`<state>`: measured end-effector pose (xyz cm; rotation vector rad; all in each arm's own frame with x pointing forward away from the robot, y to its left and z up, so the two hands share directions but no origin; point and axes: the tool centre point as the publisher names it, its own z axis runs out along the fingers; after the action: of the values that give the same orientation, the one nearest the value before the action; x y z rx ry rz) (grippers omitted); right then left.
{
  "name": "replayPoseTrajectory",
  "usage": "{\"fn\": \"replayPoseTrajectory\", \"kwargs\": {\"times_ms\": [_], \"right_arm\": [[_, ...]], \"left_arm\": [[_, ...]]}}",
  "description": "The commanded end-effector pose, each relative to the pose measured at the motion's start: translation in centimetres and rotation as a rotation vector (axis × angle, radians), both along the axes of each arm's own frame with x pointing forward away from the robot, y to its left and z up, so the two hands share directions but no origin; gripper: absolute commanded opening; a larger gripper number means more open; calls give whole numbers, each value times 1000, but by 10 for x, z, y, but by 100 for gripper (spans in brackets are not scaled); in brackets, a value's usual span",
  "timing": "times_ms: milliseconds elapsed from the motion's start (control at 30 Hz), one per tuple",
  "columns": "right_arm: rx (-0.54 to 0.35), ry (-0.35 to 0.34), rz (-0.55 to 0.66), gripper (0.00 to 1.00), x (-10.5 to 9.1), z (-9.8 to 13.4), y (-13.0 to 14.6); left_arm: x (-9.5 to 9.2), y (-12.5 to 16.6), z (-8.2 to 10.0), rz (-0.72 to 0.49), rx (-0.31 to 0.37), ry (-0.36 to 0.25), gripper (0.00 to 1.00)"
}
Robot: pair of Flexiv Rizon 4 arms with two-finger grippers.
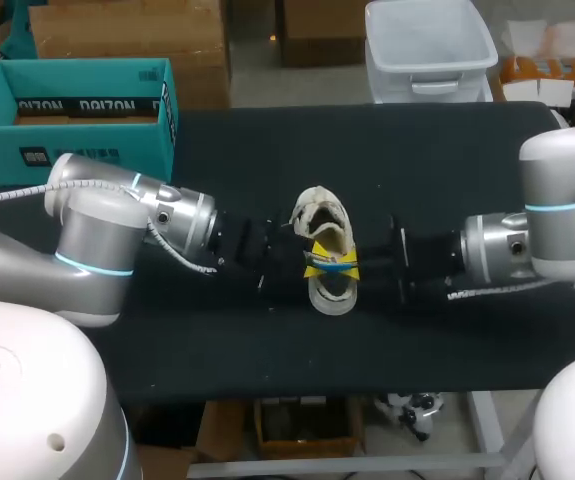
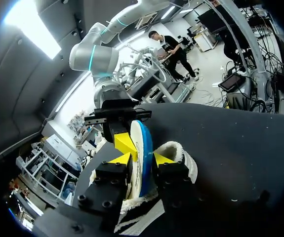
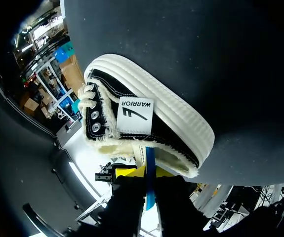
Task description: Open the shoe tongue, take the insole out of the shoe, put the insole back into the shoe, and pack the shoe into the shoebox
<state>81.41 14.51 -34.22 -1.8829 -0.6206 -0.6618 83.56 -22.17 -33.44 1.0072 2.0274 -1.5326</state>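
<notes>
A black canvas shoe (image 1: 324,215) with a white sole and cream lining lies in the middle of the black table, its opening turned toward me. A thin blue-and-white insole (image 1: 333,265) stands on edge over the shoe's heel end. My right gripper (image 1: 351,266) comes in from the right and is shut on it; in the right wrist view the blue insole (image 3: 150,185) is pinched in the gripper (image 3: 149,174), just behind the shoe (image 3: 146,123). My left gripper (image 2: 142,159) is open, its yellow tips on either side of the insole (image 2: 142,148), above the shoe (image 2: 183,155).
A teal open cardboard box (image 1: 77,115) stands at the table's back left corner. The black tabletop (image 1: 447,160) stretches bare behind and in front of the shoe. Both arms lie low across the table, meeting at the shoe.
</notes>
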Motion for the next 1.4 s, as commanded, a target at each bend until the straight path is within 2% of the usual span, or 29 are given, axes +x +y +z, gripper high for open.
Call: {"fn": "replayPoseTrajectory", "kwargs": {"times_ms": [33,67,100,400,700,867,1033,1200,1400], "right_arm": [[-1,2,-2,0,-1,-1,-1],[-1,2,-2,0,-1,-1,-1],[-2,2,-3,0,-1,-1,-2],[-1,6,3,0,2,-4,-5],[-9,22,23,0,18,-16,-9],[-11,16,28,0,29,-19,-5],[-16,-2,30,0,34,-20,2],[-23,5,34,0,39,-27,6],[-26,12,30,0,36,-24,6]], "left_arm": [[-10,6,7,-6,-11,-9,36],[-11,6,7,-9,-12,-14,36],[-13,5,8,-13,-13,-18,0],[-3,1,2,5,7,-18,0],[17,-1,-13,55,50,0,0],[13,4,-10,46,38,3,0],[7,3,-5,38,36,-24,0],[12,-1,-12,60,62,-29,0],[16,-3,-17,71,73,-24,0]]}}
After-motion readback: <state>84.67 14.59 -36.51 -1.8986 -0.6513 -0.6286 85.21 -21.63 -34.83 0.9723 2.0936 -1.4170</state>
